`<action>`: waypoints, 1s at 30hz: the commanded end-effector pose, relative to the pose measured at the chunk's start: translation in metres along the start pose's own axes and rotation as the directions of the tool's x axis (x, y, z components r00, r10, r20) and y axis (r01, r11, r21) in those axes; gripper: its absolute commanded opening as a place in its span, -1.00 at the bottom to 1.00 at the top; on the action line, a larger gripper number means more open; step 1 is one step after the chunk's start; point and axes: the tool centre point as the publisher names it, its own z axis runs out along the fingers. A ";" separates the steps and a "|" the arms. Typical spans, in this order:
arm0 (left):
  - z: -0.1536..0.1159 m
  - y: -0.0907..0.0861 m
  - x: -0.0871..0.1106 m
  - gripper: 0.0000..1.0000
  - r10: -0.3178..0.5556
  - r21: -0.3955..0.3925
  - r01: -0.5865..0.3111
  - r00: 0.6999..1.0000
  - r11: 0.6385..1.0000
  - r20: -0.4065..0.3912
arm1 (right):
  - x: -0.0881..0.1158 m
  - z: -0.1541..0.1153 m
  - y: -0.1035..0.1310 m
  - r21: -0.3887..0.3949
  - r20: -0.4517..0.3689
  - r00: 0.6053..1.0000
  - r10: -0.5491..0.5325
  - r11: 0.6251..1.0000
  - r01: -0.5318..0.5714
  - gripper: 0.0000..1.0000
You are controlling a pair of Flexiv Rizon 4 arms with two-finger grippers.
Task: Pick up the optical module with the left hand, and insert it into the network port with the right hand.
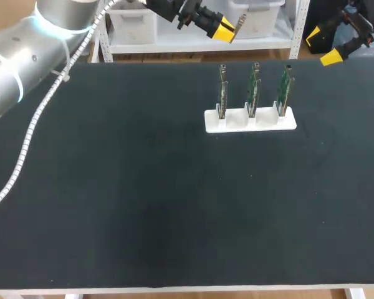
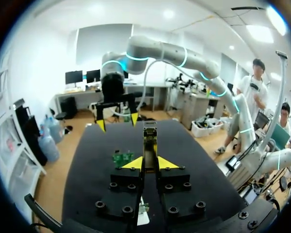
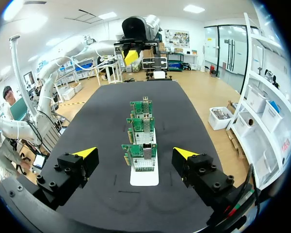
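My left gripper (image 1: 227, 29) hangs above the table's far edge, shut on the optical module (image 1: 240, 23), a slim metal bar sticking out past its yellow tips. In the left wrist view the module (image 2: 150, 138) stands upright between the closed fingers (image 2: 133, 163). Three green network cards (image 1: 252, 90) stand in a white holder (image 1: 250, 120) at the back right. My right gripper (image 1: 324, 48) is open beyond the table's far right corner, empty. In the right wrist view its open gripper (image 3: 135, 153) frames the nearest card's port (image 3: 144, 164), well short of it.
The black mat (image 1: 143, 199) covers the whole table and is bare apart from the holder. The left arm's cable (image 1: 31, 131) hangs over the mat's left side. The left arm's grey link (image 1: 12, 68) fills the upper left corner.
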 end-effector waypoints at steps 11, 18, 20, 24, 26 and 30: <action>-0.001 0.009 -0.002 -1.00 -0.002 0.063 0.002 1.000 0.998 -0.006 | 0.000 -0.002 -0.008 -0.265 0.000 1.000 0.001 0.964 -0.001 1.00; 0.008 0.020 -0.015 -1.00 0.028 0.036 -0.029 0.999 0.999 0.026 | 0.000 -0.002 -0.008 -0.265 0.000 1.000 0.001 0.964 -0.001 1.00; 0.015 0.027 -0.027 -1.00 0.063 0.010 -0.064 0.997 0.998 0.046 | 0.000 -0.002 -0.008 -0.265 0.000 1.000 0.001 0.964 -0.001 1.00; 0.027 0.038 -0.045 -1.00 0.097 -0.027 -0.094 0.988 0.995 0.119 | 0.000 -0.002 -0.008 -0.265 0.000 1.000 0.001 0.964 -0.001 1.00; 0.032 0.041 -0.051 -1.00 0.104 -0.047 -0.098 0.984 0.994 0.141 | 0.000 -0.002 -0.008 -0.265 0.000 1.000 0.001 0.964 -0.001 1.00; 0.037 0.045 -0.055 -1.00 0.097 -0.087 -0.082 0.976 0.993 0.195 | 0.000 -0.002 -0.008 -0.265 0.000 1.000 0.001 0.964 -0.001 1.00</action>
